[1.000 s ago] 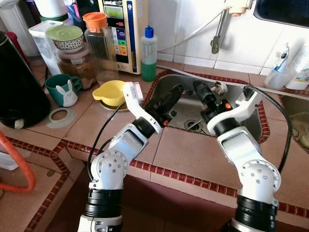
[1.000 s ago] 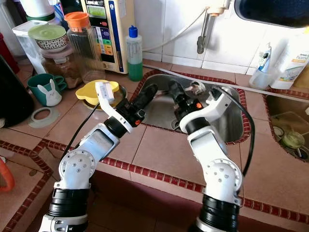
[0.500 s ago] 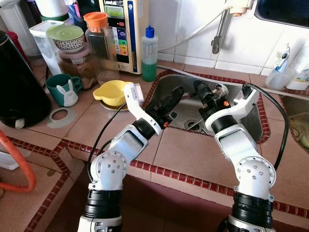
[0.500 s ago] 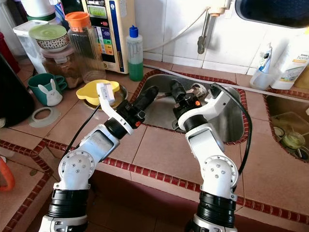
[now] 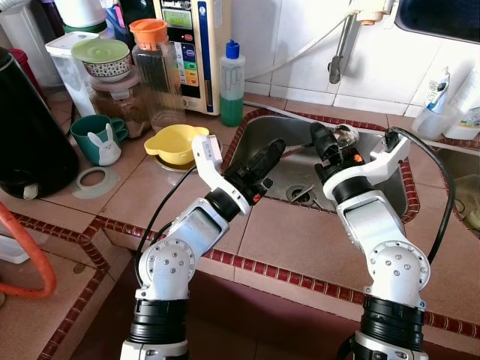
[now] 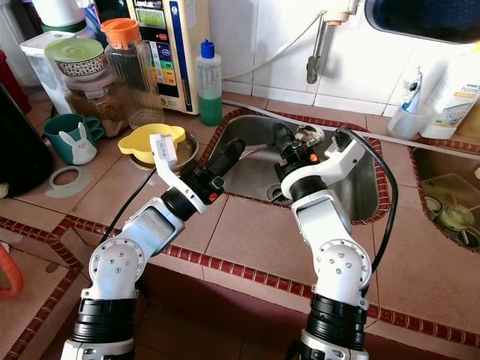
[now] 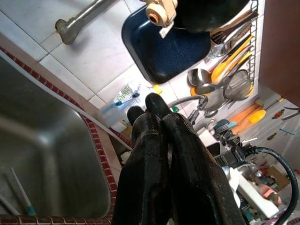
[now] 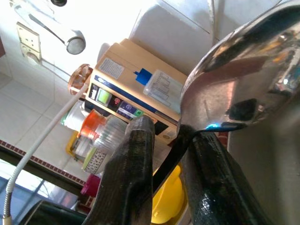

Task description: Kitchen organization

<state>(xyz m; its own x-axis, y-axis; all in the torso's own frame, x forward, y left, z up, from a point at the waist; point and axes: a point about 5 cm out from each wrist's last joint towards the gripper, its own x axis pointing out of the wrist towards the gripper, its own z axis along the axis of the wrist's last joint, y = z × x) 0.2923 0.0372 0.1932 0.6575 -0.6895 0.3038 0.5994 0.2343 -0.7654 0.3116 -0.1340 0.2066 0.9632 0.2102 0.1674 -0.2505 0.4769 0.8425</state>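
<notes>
A tiled kitchen: the bench (image 5: 292, 240) is laid in terracotta-pink tiles edged with a band of small dark red ones, and a steel sink (image 5: 394, 191) is set into it. The wall (image 5: 300, 30) behind is white glazed tile — a metal tap (image 5: 341, 49) hangs from it above the basin. To the right lies a second, smaller sink (image 6: 450, 187). The floor (image 5: 97, 330) below is dark reddish brown. Bright, even light falls on the tiles.

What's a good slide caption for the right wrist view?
Right gripper clamps a shiny metal ladle, with the water purifier and orange-lidded jar behind.
</notes>
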